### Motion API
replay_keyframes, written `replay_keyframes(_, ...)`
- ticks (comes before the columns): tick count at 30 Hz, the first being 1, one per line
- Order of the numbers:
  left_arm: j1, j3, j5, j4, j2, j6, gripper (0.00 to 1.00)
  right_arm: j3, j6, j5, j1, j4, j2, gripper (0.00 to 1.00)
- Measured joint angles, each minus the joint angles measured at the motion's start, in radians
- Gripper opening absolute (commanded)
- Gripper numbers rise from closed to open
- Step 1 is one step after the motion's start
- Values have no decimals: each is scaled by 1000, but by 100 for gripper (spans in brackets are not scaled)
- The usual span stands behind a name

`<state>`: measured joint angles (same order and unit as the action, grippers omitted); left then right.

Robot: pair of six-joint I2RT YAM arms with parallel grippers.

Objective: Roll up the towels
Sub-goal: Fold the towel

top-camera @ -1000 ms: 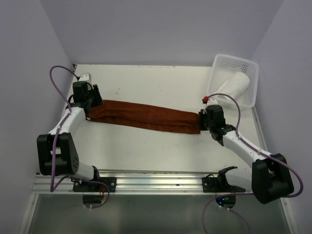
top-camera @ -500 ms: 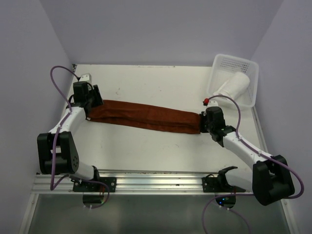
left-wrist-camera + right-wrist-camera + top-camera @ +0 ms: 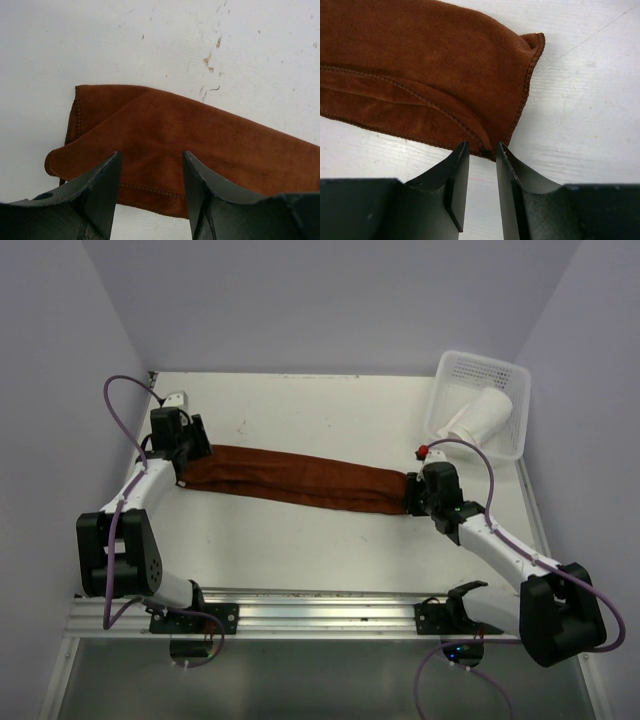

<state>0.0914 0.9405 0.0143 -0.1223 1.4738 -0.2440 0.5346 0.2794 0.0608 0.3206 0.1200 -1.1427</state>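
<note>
White-painted flat bench [image 3: 330,410], surface scuffed, with small brownish chips [image 3: 207,60] in the paint on its left part. Lying directly on it: one long rust-brown soft cloth towel [image 3: 295,478], folded lengthwise into a narrow flat band, stretched across the middle from left to right, its right end slightly nearer, stitched hems showing at both ends. At the far right corner: one white perforated plastic basket [image 3: 485,370], apart from the towel.

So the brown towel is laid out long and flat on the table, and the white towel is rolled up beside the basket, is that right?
Not quite. The white towel is rolled up, but it lies inside the basket, not beside it; the top view shows that. The brown towel is laid out long and flat on the table, as you said.
</note>
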Motion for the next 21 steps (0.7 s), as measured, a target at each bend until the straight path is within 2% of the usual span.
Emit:
replay_keyframes(7,0,0,2,0,0,0,56,-4,3,-5,0,0,34,29)
replay_keyframes(12,0,-4,98,18,0,-8,55,-2,24,-12,0,1,37,34)
replay_keyframes(14,-12,-12,159,47,1,-22,53,20,37,-9,0,21,28,41)
replay_keyframes(15,-25,-12,174,54,4,-27,51,40,44,1,2,34,17,45)
replay_keyframes(18,-117,-10,203,64,29,-35,51,121,66,23,13,66,-28,45)
replay_keyframes(20,-206,-10,232,71,61,-46,49,172,78,33,26,76,-56,44)
replay_keyframes(21,-245,-10,249,77,81,-54,46,196,84,37,37,79,-70,40)
